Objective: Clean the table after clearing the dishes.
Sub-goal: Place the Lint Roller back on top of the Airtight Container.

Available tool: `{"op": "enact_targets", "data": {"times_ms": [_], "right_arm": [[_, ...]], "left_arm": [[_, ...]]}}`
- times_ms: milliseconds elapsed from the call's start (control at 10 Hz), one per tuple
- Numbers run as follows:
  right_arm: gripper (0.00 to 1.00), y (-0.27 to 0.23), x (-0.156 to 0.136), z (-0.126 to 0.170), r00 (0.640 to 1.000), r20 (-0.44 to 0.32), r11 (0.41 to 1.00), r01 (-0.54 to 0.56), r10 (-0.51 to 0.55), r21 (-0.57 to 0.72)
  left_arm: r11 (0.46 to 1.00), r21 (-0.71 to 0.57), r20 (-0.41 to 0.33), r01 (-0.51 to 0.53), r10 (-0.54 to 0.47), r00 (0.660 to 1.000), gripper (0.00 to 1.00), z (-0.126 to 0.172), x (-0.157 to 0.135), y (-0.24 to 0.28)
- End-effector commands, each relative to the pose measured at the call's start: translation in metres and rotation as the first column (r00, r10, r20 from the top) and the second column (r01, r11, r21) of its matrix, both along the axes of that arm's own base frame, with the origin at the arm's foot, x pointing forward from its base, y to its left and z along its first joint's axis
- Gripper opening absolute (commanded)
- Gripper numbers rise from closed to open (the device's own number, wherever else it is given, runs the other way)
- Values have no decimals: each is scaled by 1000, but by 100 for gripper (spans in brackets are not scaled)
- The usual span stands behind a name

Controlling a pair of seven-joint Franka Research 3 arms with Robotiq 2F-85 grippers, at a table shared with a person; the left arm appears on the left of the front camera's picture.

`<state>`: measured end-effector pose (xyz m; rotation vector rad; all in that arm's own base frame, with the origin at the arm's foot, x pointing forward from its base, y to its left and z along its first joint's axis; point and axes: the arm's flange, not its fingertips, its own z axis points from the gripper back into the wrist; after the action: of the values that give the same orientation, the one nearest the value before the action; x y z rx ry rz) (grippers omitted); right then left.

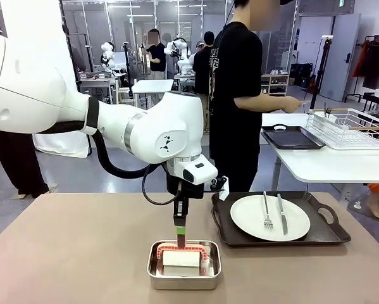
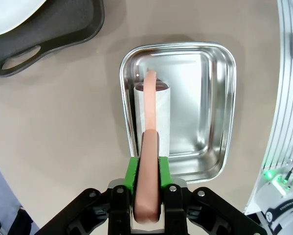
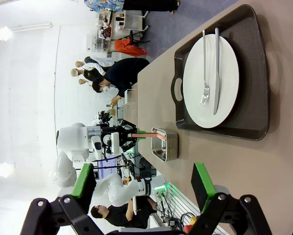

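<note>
The left gripper (image 2: 147, 169) is clamping a pink handle (image 2: 149, 142), whose far end is meeting a white roller (image 2: 164, 122) inside the pan (image 2: 219, 147). Just right of the pan on the table (image 1: 81, 253), a tray (image 1: 224, 227) is carrying the plate (image 1: 246, 218), fork (image 1: 267, 214) and knife (image 1: 281, 215). The right gripper (image 3: 144, 181) is hanging open, well apart from the pan.

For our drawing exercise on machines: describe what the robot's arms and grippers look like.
The left arm has smooth, rounded white shells, a small black mark near the wrist and a black cable looping beneath. The left gripper and right gripper are black, jointed and bolted, with green pads on two fingers each.
</note>
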<state>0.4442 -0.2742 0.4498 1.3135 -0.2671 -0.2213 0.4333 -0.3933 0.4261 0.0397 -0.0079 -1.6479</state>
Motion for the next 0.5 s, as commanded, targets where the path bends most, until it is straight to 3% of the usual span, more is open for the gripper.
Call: {"op": "enact_targets", "data": {"times_ms": [0, 200, 300, 400], "right_arm": [[100, 2, -2, 3, 1000, 5, 1000, 0, 0, -1], [100, 2, -2, 3, 1000, 5, 1000, 0, 0, -1], [100, 2, -2, 3, 1000, 5, 1000, 0, 0, -1], [100, 2, -2, 3, 1000, 5, 1000, 0, 0, -1]], "left_arm": [[1000, 7, -9, -19, 19, 1000, 21, -27, 2, 2], [1000, 8, -12, -16, 16, 1000, 26, -24, 2, 2], [1000, 11, -13, -19, 19, 1000, 61, -22, 3, 1], [1000, 9, -5, -22, 22, 1000, 65, -19, 3, 1]]}}
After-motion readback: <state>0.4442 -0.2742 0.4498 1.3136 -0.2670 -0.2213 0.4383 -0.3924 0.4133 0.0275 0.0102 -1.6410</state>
